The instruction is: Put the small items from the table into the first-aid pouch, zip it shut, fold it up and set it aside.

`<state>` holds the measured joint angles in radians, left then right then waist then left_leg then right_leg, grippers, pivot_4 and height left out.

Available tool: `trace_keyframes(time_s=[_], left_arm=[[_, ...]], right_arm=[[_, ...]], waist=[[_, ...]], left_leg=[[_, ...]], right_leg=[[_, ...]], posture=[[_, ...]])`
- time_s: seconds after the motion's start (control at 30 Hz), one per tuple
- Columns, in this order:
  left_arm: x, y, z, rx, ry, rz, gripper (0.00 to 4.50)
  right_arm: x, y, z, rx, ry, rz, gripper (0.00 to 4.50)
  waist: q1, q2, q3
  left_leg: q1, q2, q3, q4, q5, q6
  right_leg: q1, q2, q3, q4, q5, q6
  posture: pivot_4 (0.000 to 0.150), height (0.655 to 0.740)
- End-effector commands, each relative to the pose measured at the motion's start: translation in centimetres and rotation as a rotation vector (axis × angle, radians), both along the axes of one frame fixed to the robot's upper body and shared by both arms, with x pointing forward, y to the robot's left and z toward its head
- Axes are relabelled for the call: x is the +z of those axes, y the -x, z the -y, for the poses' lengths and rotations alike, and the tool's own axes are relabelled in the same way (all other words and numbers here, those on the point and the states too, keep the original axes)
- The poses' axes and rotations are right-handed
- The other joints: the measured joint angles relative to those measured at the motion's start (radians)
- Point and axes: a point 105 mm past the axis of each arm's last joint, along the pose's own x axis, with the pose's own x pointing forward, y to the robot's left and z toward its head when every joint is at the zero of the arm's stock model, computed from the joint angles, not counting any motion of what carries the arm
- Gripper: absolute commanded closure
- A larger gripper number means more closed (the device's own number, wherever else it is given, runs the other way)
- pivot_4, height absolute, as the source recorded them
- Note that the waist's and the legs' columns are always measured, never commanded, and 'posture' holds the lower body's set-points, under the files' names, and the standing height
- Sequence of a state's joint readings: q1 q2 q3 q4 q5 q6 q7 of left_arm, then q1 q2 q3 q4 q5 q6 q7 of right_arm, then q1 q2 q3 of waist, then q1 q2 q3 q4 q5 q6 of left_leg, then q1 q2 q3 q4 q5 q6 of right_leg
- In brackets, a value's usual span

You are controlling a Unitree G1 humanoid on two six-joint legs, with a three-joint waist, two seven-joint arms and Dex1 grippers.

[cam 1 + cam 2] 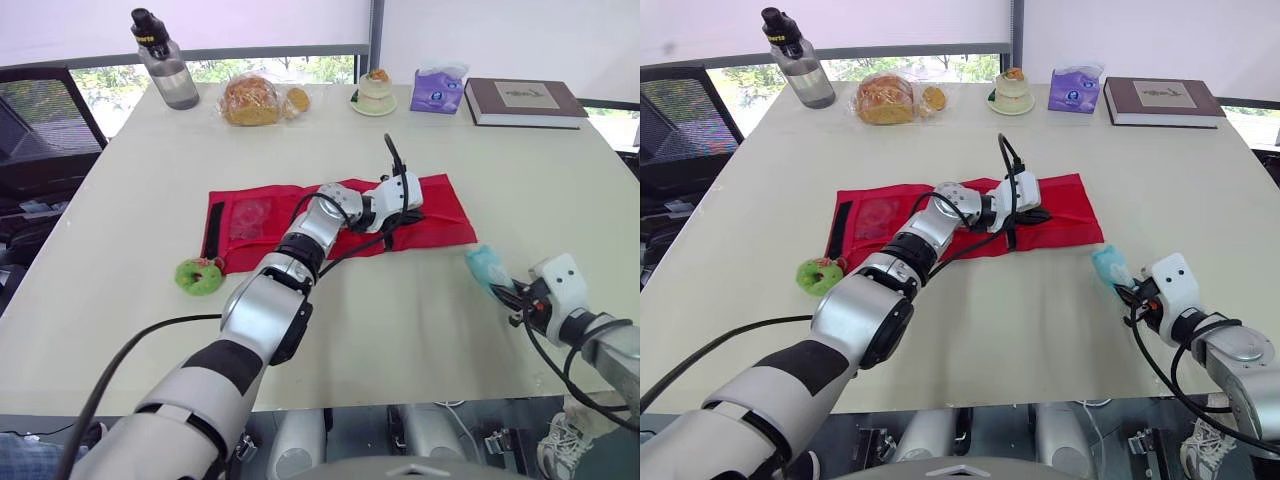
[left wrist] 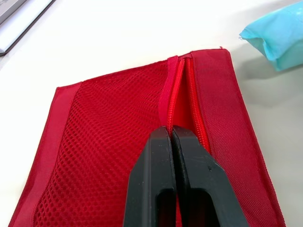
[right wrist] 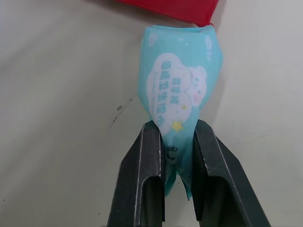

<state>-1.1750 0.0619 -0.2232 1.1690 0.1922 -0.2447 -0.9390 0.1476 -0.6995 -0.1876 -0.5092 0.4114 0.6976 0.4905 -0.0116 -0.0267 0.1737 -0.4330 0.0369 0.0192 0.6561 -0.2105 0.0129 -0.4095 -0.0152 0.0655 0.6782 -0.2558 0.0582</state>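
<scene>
Blue tissue packet point(image 3: 177, 94) within right end effector point(image 3: 179, 139), near red pouch point(image 1: 450, 215).

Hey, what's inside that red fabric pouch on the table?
Through the see-through pocket of the flat red fabric pouch, a small pinkish item shows, too unclear to identify. Opaque red cloth covers everything else inside.

At your table's point(image 1: 400, 330) far edge: bottle point(image 1: 165, 62), bagged bread point(image 1: 255, 100), cake point(image 1: 375, 92), tissues point(image 1: 438, 90), book point(image 1: 524, 101), chair point(image 1: 40, 115) left.
</scene>
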Motion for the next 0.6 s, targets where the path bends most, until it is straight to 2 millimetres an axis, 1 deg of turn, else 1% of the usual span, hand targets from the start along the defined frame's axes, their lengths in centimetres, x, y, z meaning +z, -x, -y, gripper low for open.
trace_keyframes(time_s=[0.03, 0.17, 0.23, 0.4, 0.53, 0.6], left_arm=[[2.1, 0.2, 1.3, -0.033, 0.058, 0.030, 4.50], [2.1, 0.6, 2.1, -0.053, 0.059, 0.028, 4.50], [2.2, 0.8, 2.6, -0.069, 0.063, 0.028, 4.50], [2.6, 1.6, 3.6, -0.117, 0.094, 0.022, 4.50], [2.7, 2.4, 4.4, -0.158, 0.118, 0.003, 4.50], [2.3, 3.0, 4.8, -0.191, 0.110, -0.001, 4.50]], right_arm=[[2.6, -0.5, -0.8, 0.002, -0.022, 0.080, 4.37], [3.4, -0.7, -2.8, 0.061, -0.072, 0.080, 4.37], [3.7, -1.3, -3.5, 0.054, -0.097, 0.082, 4.37], [2.5, -3.0, -3.4, -0.001, -0.058, 0.021, 4.37], [2.3, -4.1, -4.3, -0.005, -0.054, -0.006, 4.37], [2.3, -5.1, -4.2, -0.056, -0.060, -0.006, 4.37]], waist=[[-0.001, 0.000, 0.000], [-0.002, 0.000, 0.000], [-0.001, 0.000, 0.000], [-0.001, 0.000, 0.000], [-0.001, 0.000, 0.000], [-0.002, 0.000, 0.000]], left_leg=[[0.000, 0.000, 0.000, 0.000, 0.000, 0.000], [0.000, 0.000, 0.000, 0.000, 0.000, 0.000], [0.000, 0.000, -0.001, 0.000, 0.000, 0.000], [-0.001, 0.000, 0.000, 0.000, 0.000, 0.000], [-0.001, 0.000, 0.000, 0.000, 0.000, 0.000], [-0.001, 0.000, 0.000, 0.000, 0.000, 0.000]], right_leg=[[0.000, 0.000, 0.000, 0.000, 0.000, 0.000], [0.000, 0.000, 0.000, 0.000, 0.000, 0.000], [0.000, 0.000, 0.000, 0.000, 0.000, 0.000], [0.000, 0.000, 0.000, 0.000, 0.000, 0.000], [-0.001, 0.000, 0.000, 0.000, 0.000, 0.000], [-0.001, 0.000, 0.000, 0.000, 0.000, 0.000]], posture=[[0.150, 0.7387], [0.150, 0.7387], [0.150, 0.7387], [0.150, 0.7387], [0.150, 0.7387], [0.150, 0.7387]])
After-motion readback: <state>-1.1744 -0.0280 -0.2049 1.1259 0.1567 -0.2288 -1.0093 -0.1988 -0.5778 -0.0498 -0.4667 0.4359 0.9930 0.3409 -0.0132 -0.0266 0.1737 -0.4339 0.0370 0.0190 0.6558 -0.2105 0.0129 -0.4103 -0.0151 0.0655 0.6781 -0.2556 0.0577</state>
